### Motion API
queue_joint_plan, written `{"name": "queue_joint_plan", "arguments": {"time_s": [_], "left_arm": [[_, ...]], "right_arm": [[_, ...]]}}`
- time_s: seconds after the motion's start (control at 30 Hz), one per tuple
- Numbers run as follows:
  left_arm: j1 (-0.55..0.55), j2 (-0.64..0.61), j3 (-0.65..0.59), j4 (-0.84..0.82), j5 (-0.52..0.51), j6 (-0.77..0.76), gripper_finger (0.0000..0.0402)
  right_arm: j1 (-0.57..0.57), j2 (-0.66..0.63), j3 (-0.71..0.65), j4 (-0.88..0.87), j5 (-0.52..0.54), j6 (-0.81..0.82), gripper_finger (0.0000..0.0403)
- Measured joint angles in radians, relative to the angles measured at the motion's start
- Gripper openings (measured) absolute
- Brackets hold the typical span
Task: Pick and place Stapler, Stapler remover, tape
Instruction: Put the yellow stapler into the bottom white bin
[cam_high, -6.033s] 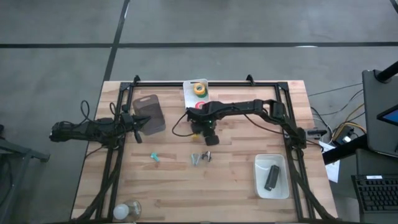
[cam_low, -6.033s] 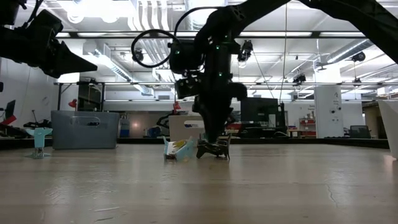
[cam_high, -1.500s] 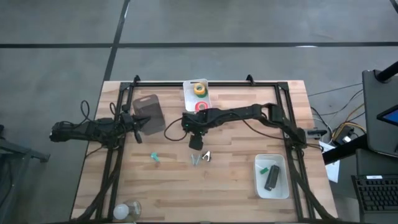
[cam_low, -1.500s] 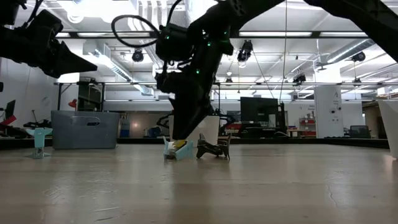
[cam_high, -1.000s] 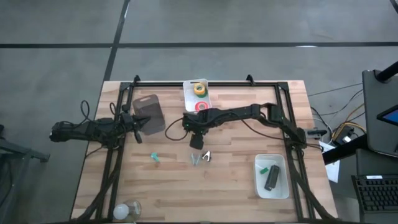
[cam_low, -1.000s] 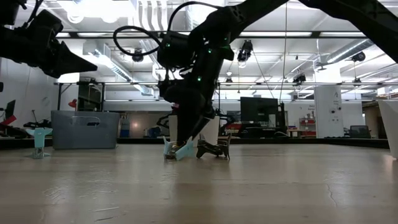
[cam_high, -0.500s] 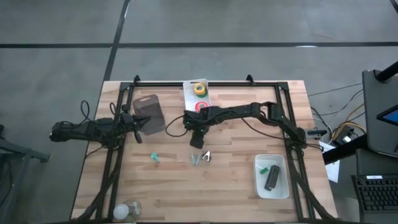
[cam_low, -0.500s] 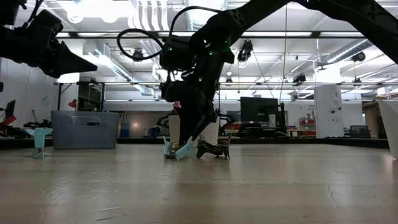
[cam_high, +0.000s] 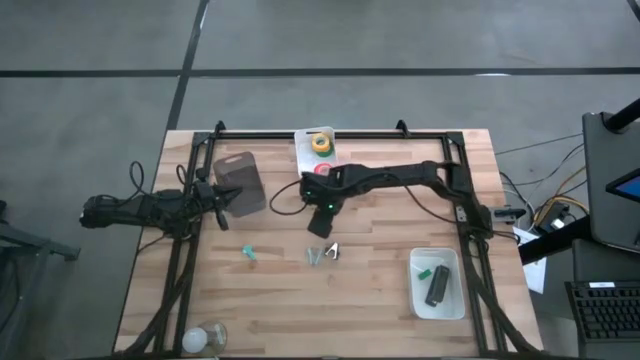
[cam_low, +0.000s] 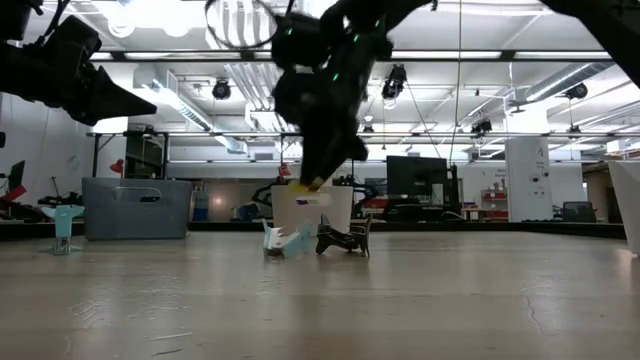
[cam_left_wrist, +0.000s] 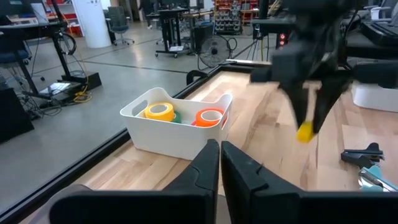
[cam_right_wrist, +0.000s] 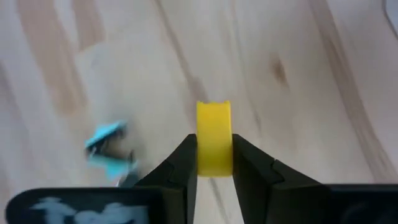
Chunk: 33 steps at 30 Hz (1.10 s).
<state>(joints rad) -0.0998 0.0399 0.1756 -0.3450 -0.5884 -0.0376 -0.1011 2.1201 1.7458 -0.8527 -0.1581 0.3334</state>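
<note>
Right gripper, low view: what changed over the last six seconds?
The right gripper has risen off the tabletop, shut on a yellow tape roll it picked up beside the stapler removers, and now hangs clear of the wood. The left gripper stayed parked by the grey box; the stapler stayed in its white tray.

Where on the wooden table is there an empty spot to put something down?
The wooden table looks bare between the white tray holding the black stapler and the clear bottle at the near corner. It is crowded mid-table: the right gripper holds a yellow tape roll above small clips, near the white bin.
</note>
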Motion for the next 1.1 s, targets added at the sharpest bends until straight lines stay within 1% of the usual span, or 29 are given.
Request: {"name": "queue_joint_plan", "arguments": {"time_s": [0.17,0.27,0.37,0.5,0.6,0.7,0.83,0.97,1.1], "left_arm": [[0.000,0.000,0.000,-0.001,0.000,0.000,0.0019],[0.000,0.000,0.000,0.000,0.000,0.000,0.0021],[0.000,0.000,0.000,0.000,0.000,0.000,0.0020],[0.000,0.000,0.000,0.000,0.000,0.000,0.0018],[0.000,0.000,0.000,0.000,0.000,0.000,0.0020],[0.000,0.000,0.000,0.000,0.000,0.000,0.0021],[0.000,0.000,0.000,0.000,0.000,0.000,0.0019],[0.000,0.000,0.000,0.000,0.000,0.000,0.0019],[0.000,0.000,0.000,0.000,0.000,0.000,0.0021]], "right_arm": [[0.050,-0.090,-0.001,-0.144,0.012,0.027,0.0068],[0.104,-0.161,-0.037,-0.199,0.089,0.080,0.0073],[0.164,-0.248,-0.128,-0.192,0.167,0.187,0.0074],[0.257,-0.379,-0.281,-0.182,0.233,0.417,0.0070],[0.347,-0.485,-0.396,-0.163,0.286,0.620,0.0071],[0.444,-0.579,-0.509,-0.134,0.316,0.824,0.0073],[0.574,-0.683,-0.635,-0.135,0.318,1.098,0.0072],[0.697,-0.757,-0.724,-0.135,0.317,1.356,0.0074],[0.789,-0.790,-0.787,-0.137,0.318,1.549,0.0077]]}}
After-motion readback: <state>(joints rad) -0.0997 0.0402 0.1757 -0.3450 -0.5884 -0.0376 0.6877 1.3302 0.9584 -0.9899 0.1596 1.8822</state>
